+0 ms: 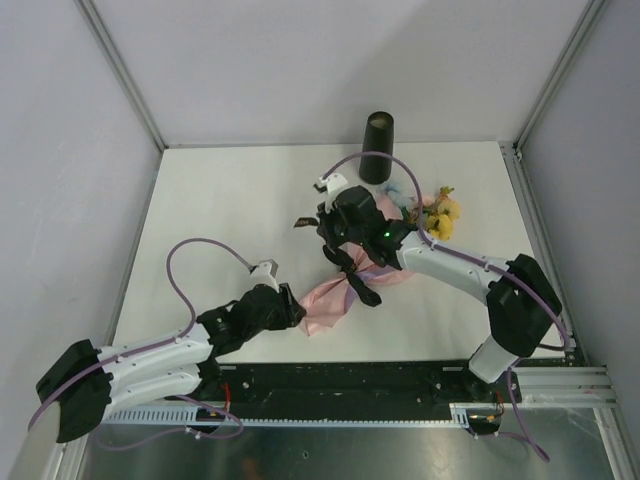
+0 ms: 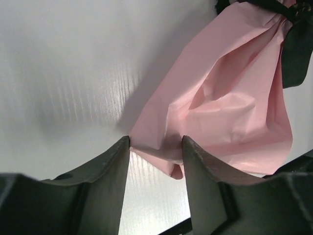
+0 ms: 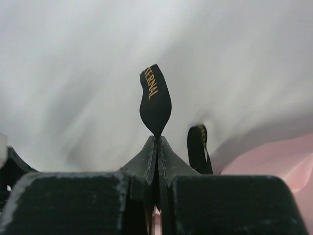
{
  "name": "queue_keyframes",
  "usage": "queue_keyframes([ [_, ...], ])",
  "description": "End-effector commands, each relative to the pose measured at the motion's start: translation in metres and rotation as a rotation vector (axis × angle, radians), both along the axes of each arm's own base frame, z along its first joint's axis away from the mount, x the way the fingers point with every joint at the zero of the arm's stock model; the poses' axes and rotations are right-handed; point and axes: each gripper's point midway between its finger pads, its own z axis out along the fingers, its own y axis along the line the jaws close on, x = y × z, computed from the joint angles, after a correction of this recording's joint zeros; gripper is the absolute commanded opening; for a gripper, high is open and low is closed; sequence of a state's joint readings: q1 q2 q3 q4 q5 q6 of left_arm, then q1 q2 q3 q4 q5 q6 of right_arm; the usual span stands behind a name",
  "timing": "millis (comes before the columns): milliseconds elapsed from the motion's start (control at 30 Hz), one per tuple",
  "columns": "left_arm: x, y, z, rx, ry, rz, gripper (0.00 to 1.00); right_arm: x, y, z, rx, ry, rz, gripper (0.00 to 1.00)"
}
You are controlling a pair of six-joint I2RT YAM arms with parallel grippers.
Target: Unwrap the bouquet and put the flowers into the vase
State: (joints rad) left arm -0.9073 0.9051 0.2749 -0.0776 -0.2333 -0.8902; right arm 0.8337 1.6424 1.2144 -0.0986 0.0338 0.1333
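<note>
The bouquet lies on the table with its flowers [image 1: 440, 212] pointing right and its pink paper [image 1: 325, 305] tail pointing left toward me. A black ribbon [image 1: 358, 282] ties it at the waist. My left gripper [image 1: 298, 308] sits at the tail's tip. In the left wrist view its jaws stand apart, and a corner of the pink paper [image 2: 230, 98] lies between the left gripper's [image 2: 155, 142] tips. My right gripper [image 1: 325, 232] hovers over the bouquet's middle. The right gripper [image 3: 157, 137] is shut on a black ribbon [image 3: 155, 98] end with gold lettering. The black vase [image 1: 378, 148] stands upright behind the bouquet.
Grey walls with metal posts enclose the white table [image 1: 230, 200] on three sides. A black rail [image 1: 340, 380] with the arm bases runs along the near edge. Purple cables loop above both wrists. A second ribbon tail [image 3: 198, 147] curls just right of the right fingers.
</note>
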Motion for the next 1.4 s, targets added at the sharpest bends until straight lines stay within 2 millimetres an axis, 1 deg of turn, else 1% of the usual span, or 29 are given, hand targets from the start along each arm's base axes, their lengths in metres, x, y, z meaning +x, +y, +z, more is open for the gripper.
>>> queue_keyframes([
  [0, 0.01, -0.005, 0.016, -0.03, -0.045, 0.024, 0.48, 0.022, 0.004, 0.098, 0.281, -0.135, -0.058, 0.0],
  [67, 0.009, -0.004, 0.015, -0.032, -0.042, 0.03, 0.45, 0.026, -0.002, 0.118, 0.332, -0.17, -0.081, 0.0],
  [167, 0.008, -0.003, 0.013, -0.04, -0.036, 0.038, 0.44, 0.029, -0.006, 0.153, 0.405, -0.257, -0.089, 0.0],
  [300, 0.006, -0.001, 0.01, -0.044, -0.023, 0.048, 0.45, 0.022, -0.015, 0.208, 0.507, -0.387, -0.077, 0.0],
  [367, 0.005, -0.001, 0.009, -0.044, -0.018, 0.051, 0.46, 0.019, -0.022, 0.23, 0.55, -0.438, -0.084, 0.0],
  [500, 0.005, -0.001, 0.008, -0.048, -0.013, 0.056, 0.47, 0.009, -0.034, 0.265, 0.618, -0.516, -0.084, 0.0],
  [733, 0.006, -0.001, 0.013, -0.057, -0.026, 0.058, 0.49, -0.006, -0.052, 0.323, 0.752, -0.669, -0.088, 0.0],
  [800, 0.006, -0.001, 0.014, -0.064, -0.026, 0.063, 0.5, -0.014, -0.053, 0.336, 0.775, -0.714, -0.054, 0.0],
  [1000, 0.005, -0.001, 0.013, -0.075, -0.02, 0.074, 0.5, -0.037, -0.049, 0.362, 0.84, -0.805, 0.057, 0.0],
  [1233, 0.005, 0.0, 0.012, -0.075, -0.018, 0.08, 0.51, -0.053, -0.047, 0.383, 0.911, -0.891, 0.114, 0.0],
  [1367, 0.005, -0.002, 0.013, -0.077, -0.018, 0.081, 0.5, -0.056, -0.047, 0.388, 0.937, -0.911, 0.116, 0.0],
])
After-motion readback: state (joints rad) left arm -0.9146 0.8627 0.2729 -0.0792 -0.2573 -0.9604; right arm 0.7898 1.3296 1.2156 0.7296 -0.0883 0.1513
